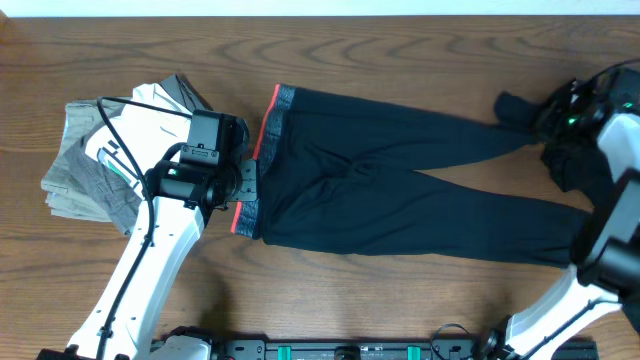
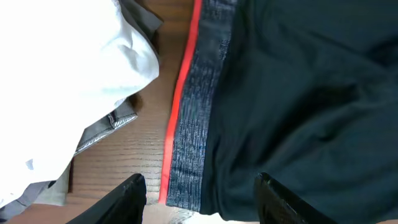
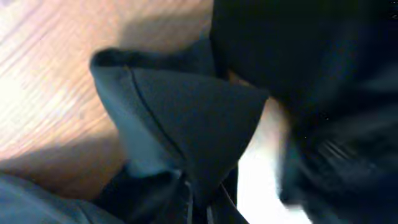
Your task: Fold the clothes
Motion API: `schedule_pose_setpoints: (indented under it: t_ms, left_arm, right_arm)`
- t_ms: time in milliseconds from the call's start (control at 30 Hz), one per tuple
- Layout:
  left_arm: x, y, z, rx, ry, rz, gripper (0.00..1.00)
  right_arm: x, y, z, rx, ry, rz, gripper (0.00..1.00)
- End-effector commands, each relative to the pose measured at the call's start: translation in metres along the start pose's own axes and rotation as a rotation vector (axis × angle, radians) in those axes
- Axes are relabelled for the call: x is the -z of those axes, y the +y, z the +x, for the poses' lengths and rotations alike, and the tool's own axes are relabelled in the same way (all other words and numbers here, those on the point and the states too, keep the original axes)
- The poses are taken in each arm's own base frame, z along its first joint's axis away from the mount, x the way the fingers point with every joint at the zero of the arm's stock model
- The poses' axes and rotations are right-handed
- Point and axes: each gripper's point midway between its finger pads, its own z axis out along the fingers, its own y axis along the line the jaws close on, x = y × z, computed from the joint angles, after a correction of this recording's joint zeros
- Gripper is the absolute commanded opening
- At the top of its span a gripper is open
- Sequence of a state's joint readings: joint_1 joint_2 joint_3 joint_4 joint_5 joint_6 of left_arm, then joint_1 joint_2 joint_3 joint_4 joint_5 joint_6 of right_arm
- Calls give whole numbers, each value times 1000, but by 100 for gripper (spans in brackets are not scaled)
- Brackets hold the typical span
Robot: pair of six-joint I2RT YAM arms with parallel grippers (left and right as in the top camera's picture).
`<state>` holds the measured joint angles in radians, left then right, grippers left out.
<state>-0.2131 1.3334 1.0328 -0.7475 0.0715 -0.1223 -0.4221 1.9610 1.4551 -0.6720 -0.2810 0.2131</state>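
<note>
Brown wooden table (image 1: 400, 45), black rail (image 1: 350, 351) at its near edge.

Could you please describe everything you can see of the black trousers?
The trousers are long, black and stretchy-looking, with a grey waistband edged in coral red. They lie flat across the wooden table, waistband towards the left arm, legs slightly parted towards the right. The right gripper is shut on a bunched leg end; the part-open left gripper hovers above the waistband.

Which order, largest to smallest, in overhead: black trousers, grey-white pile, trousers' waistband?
1. black trousers
2. grey-white pile
3. waistband, clearly smallest, though the left arm hides its middle.
</note>
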Motion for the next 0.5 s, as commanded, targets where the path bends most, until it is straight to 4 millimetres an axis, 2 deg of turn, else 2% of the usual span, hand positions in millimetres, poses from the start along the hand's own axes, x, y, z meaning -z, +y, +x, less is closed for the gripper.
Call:
schedule_pose_setpoints:
  t_ms: [0,167,267,367,467]
  left_arm:
    - [1,0,-6,-18,-14,-2,58]
    - [1,0,-5,-18,-13,-2,58]
    - [1,0,-5,-18,-13,-2,58]
    - [1,0,-6,-18,-13,-2,58]
    - [1,0,-5,-18,-13,-2,58]
  right_arm:
    - [58,4,-22,87,-108,117,2]
    - [89,-2,17,105,-2,266,4]
    - [91,-2,31,134,45,323,6]
    - [82,7,31,161,45,317,7]
    - [67,20,12,189,-27,292,12]
